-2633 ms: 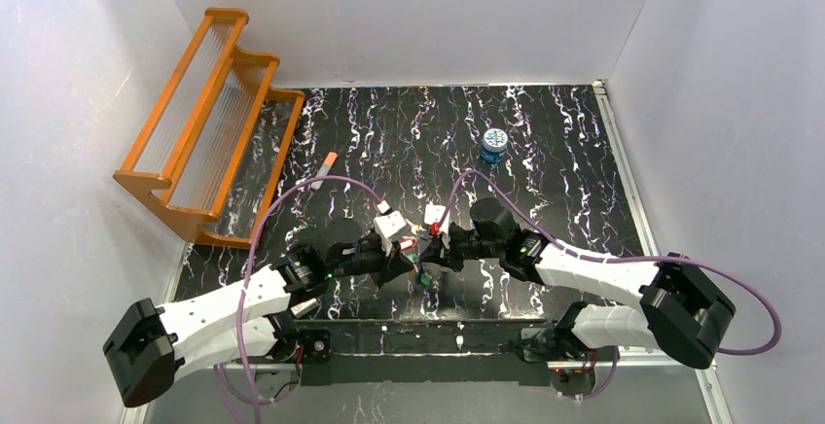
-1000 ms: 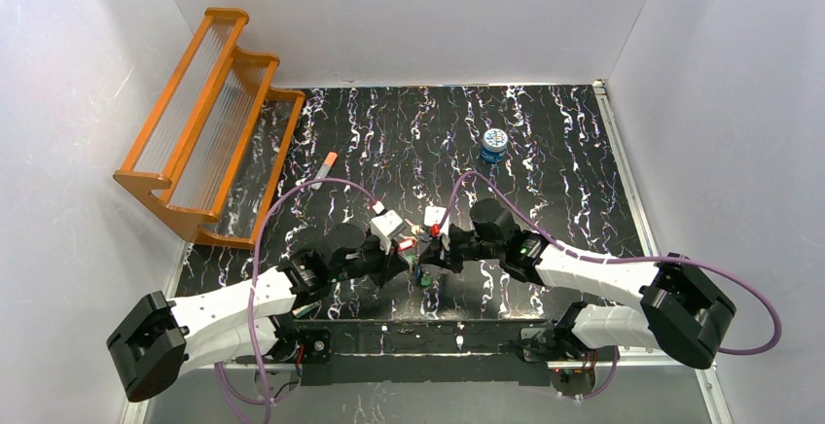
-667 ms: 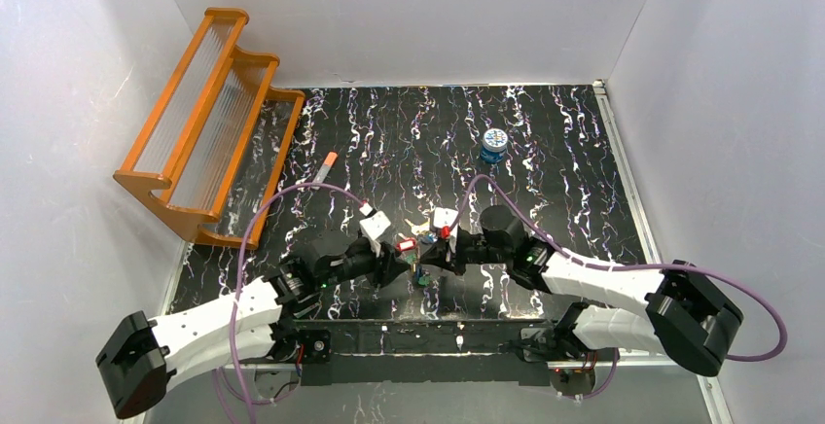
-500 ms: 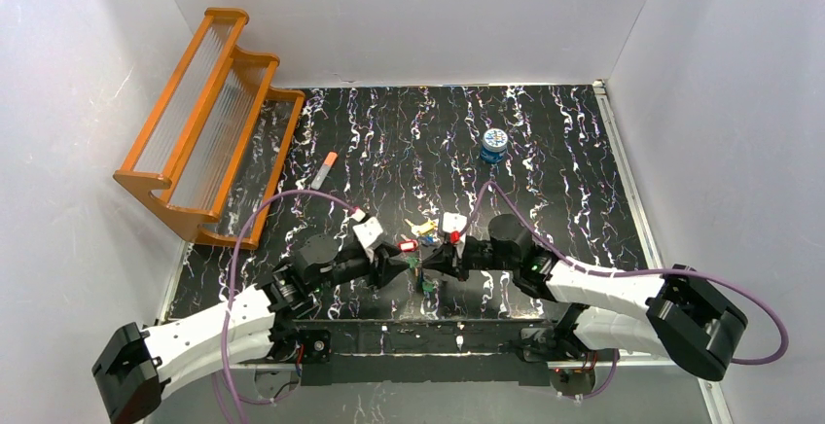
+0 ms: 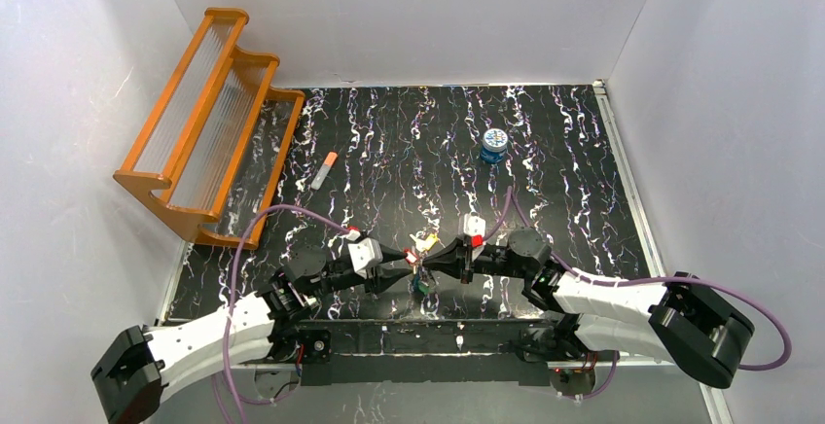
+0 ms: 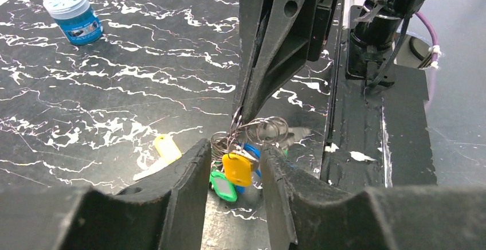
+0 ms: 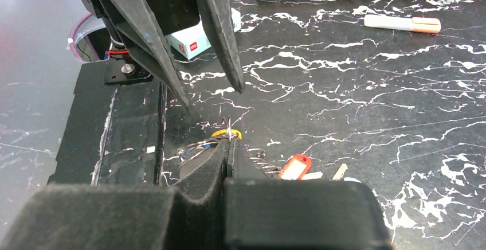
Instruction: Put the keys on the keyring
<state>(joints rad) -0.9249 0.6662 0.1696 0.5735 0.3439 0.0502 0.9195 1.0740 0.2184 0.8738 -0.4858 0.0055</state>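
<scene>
The keyring [image 6: 261, 131] shows as a few loops of thin silvery wire, and a bunch of keys [image 6: 236, 168] hangs from it: small metal blades with smooth plastic heads, one yellow, one green and one blue visible from the left wrist. The bunch sits close to the near edge of the table, midway between the two arms. Whether the lowest key touches the surface I cannot tell. The right gripper [image 6: 239, 111] has its jaws pressed together on the wire at the top of the loops. The left gripper [image 7: 212, 98] faces it tip to tip with its jaws moderately apart and holding nothing, and the bunch lies just beyond them. A loose yellow-headed key [image 6: 166, 147] lies flat on the table just beside the bunch, and a red-headed key [image 7: 295, 167] lies near it. The table [image 5: 545, 152] is glossy black with white marble-like veins, closed in by plain white walls [image 5: 409, 16] on three sides. A matte black base plate [image 5: 418, 332] runs along its near edge. At the far left an orange stepped rack [image 5: 209, 118] with ribbed clear panels leans toward the wall. A white tube with an orange tip [image 5: 325, 169] lies near it, and a small round blue tin [image 5: 495, 145] stands well apart at the far right. The grippers' fingers are matte black and taper to points
</scene>
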